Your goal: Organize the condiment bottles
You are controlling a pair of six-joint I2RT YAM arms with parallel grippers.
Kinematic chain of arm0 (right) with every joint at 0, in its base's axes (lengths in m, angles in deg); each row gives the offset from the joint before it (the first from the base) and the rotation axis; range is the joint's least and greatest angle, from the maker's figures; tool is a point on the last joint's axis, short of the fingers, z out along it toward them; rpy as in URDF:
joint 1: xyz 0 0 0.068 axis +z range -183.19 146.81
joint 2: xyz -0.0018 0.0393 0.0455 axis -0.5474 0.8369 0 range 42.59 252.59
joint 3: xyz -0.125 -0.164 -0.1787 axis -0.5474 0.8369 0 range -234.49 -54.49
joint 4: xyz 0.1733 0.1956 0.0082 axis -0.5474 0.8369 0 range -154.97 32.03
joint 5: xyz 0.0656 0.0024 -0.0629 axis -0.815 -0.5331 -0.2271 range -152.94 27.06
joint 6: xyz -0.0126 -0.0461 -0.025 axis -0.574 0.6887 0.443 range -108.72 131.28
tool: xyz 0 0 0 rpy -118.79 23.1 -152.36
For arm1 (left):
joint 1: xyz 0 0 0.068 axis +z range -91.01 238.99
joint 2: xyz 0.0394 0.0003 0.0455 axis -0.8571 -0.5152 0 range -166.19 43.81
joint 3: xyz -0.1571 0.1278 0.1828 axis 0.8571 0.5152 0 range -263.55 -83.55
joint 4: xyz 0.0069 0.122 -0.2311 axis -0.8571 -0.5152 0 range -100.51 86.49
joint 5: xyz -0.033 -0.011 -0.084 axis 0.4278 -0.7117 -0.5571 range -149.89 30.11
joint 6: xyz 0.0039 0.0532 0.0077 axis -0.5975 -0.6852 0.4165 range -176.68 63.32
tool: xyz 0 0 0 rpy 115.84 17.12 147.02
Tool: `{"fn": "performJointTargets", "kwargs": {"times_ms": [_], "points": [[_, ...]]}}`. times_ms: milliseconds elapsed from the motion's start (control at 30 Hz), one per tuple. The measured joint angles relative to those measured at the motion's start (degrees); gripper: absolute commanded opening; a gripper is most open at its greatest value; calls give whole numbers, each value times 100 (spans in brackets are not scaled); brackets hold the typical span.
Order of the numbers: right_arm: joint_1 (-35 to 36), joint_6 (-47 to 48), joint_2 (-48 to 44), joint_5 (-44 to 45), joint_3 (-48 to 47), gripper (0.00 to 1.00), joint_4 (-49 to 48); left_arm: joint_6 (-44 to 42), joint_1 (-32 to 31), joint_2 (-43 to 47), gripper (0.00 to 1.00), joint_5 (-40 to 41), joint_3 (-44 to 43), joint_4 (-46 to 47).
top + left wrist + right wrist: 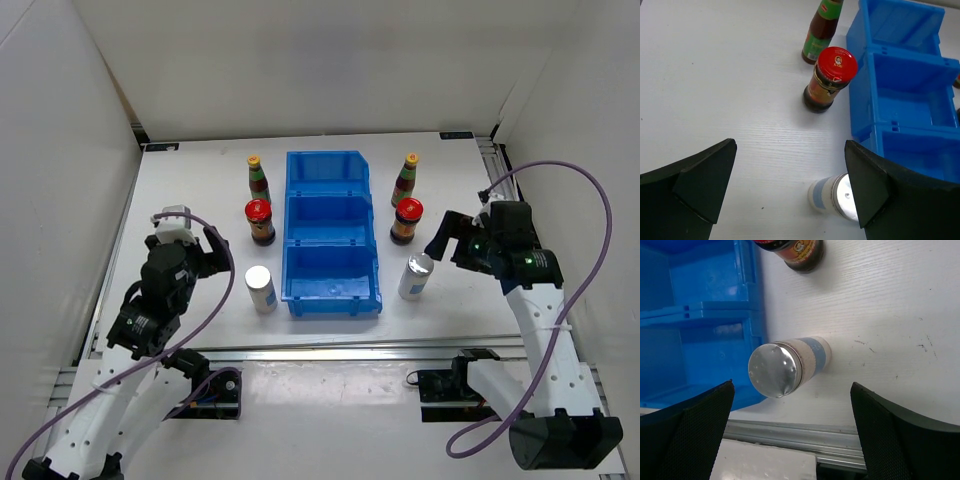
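Six bottles stand beside the bin, three on each side. On the left are a slim yellow-capped bottle [255, 178], a red-lidded jar [260, 222] and a white silver-topped cylinder [260, 288]. On the right are a slim bottle [405, 180], a jar [407, 220] and a cylinder [416, 277]. My left gripper [215, 258] is open and empty, left of the left cylinder [832, 196], with the jar [830, 80] and the slim bottle [821, 32] beyond. My right gripper [445, 238] is open and empty above the right cylinder [787, 367]. The right jar [792, 252] is at the top edge of the right wrist view.
The blue three-compartment bin [331, 246] stands in the middle between the two rows, all compartments empty. Its wall shows in the left wrist view [862, 115] and in the right wrist view [715, 307]. A metal rail [790, 432] runs along the table's near edge. White walls enclose the table.
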Motion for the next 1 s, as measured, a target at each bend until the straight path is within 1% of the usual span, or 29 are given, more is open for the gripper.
{"fn": "performJointTargets", "kwargs": {"times_ms": [133, 267, 333, 467, 600, 833, 900, 1000], "points": [[201, 72, 76, 37, 0, 100, 4, -402, 0, -92, 100, -90, -4, 26], [704, 15, 238, 238, 0, 100, -7, -498, 0, -595, 100, -31, -90, 24], [1073, -68, 461, 509, -4, 100, -22, -466, -66, -732, 100, 199, -90, -31], [1884, -295, 1078, 1193, -4, 100, -61, -396, -396, -769, 100, 833, -90, -221], [2277, -490, 1611, 1779, -11, 100, -48, -354, -483, -787, 100, 1036, -92, -280], [2400, -776, 1891, 2371, -9, 100, -74, -293, -483, -680, 100, 1279, -92, -321], [2400, -857, 2022, 2455, -9, 98, -87, -289, -481, -669, 100, 1318, -92, -321], [2400, -949, 2151, 2472, 72, 91, -155, -286, -516, -669, 100, 1364, -92, -323]]}}
